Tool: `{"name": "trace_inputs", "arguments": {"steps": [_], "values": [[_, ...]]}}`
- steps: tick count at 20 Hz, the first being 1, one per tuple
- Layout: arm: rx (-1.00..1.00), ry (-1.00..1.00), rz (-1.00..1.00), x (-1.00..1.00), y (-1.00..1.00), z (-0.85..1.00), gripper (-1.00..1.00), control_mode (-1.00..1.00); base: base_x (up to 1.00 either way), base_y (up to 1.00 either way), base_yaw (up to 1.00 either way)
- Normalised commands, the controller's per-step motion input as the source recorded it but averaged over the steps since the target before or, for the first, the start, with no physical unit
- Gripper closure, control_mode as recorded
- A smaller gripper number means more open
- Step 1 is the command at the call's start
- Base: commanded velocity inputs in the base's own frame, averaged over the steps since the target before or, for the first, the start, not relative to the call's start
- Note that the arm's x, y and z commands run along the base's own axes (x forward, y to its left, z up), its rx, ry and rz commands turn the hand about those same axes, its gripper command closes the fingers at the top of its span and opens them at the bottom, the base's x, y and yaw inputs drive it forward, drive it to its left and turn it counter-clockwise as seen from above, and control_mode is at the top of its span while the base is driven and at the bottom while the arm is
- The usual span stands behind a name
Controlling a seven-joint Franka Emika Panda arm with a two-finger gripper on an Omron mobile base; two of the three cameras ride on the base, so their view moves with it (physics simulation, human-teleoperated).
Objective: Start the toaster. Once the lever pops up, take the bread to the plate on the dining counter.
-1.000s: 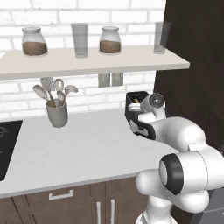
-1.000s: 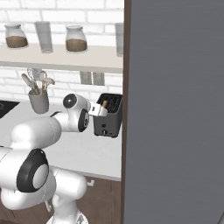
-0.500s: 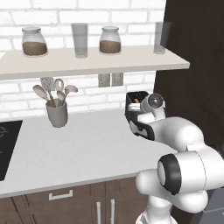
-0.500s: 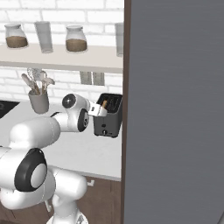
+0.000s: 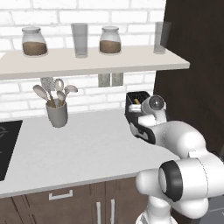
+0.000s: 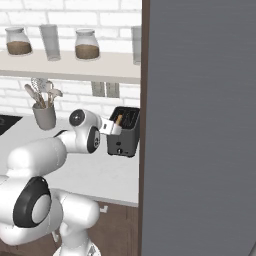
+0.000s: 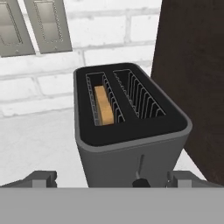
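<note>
The black toaster (image 7: 131,131) stands on the white kitchen worktop (image 5: 87,148), against a dark cabinet side. A tan slice of bread (image 7: 104,105) sits deep in its left slot, and the other slot is empty. A small dark lever knob (image 7: 140,181) sits at the low end of the vertical slot on the toaster's front. My gripper (image 7: 113,179) is open, with a fingertip on each side of the toaster's front, close to the lever. From the right base view the hand (image 6: 109,126) is just left of the toaster (image 6: 125,140). The plate and the dining counter are out of view.
A grey utensil cup (image 5: 57,113) stands at the back left of the worktop. A shelf (image 5: 87,61) with jars and glasses hangs above. A tall dark cabinet (image 5: 192,65) closes in the right side. A black hob (image 5: 6,144) lies at the far left. Wall sockets (image 7: 48,26) are behind the toaster.
</note>
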Motion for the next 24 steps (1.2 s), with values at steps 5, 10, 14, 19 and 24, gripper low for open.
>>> {"name": "trace_inputs", "arguments": {"steps": [5,10,14,19,24], "values": [[0.0,-0.05,0.0,-0.11,0.0,0.0,-1.0,-1.0,0.0,0.0,0.0],[0.0,-0.05,0.0,-0.02,0.0,0.0,-1.0,-1.0,0.0,0.0,0.0],[0.0,-0.04,0.0,0.0,0.0,0.0,-1.0,-1.0,0.0,0.0,0.0],[0.0,-0.03,0.0,0.0,0.0,-0.04,-1.0,-1.0,0.0,0.0,0.0],[0.0,-0.02,0.0,0.0,0.0,-0.05,-1.0,-1.0,0.0,0.0,0.0]]}}
